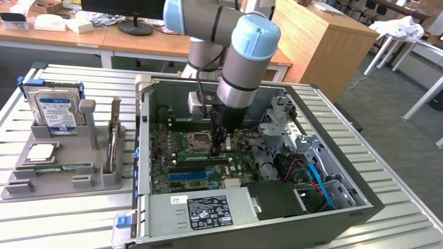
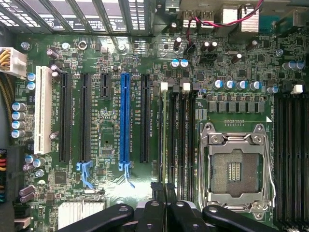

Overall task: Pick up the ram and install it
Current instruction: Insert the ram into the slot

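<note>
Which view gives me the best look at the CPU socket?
The wrist view: the CPU socket is seen straight on, with its metal frame and contact field clear. The exterior view shows it at a slant, close beside the gripper.

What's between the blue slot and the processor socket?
In the wrist view, one black expansion slot, then a bank of black memory slots with white latches.

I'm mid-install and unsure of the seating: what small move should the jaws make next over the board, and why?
Likely a short, straight press down. The jaws are shut above the memory slots beside the empty processor socket, and a green strip, seemingly the ram, lies under them; whether it is seated I cannot tell.
</note>
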Tool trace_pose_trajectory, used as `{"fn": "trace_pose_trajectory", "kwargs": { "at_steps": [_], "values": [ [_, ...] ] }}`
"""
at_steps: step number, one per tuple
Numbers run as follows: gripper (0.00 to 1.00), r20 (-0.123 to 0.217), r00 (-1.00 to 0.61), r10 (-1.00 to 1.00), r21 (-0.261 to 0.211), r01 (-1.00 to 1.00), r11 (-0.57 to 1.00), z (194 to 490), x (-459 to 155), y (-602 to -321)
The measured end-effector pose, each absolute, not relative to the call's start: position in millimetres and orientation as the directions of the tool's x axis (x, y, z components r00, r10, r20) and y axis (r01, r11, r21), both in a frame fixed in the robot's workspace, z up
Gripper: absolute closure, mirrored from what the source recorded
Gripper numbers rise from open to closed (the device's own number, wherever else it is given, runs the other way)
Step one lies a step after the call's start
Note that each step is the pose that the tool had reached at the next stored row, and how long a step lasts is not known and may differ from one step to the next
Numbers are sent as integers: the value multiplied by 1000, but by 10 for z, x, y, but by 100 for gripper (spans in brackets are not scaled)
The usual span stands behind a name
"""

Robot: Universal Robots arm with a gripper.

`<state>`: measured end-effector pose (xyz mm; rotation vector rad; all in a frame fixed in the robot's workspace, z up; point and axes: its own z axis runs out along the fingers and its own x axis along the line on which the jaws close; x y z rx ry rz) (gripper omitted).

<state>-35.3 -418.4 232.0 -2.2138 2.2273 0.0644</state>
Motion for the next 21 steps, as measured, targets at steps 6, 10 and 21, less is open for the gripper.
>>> {"fn": "trace_pose_trajectory", "kwargs": {
  "at_steps": [6, 10, 21],
  "values": [
    [89, -29, -7, -1000, 29, -1000, 6, 2317, -354, -4177],
    [89, -29, -7, -1000, 29, -1000, 6, 2313, -355, -4181],
    [89, -30, -7, -1000, 29, -1000, 6, 2281, -354, -4180]
  ]
}}
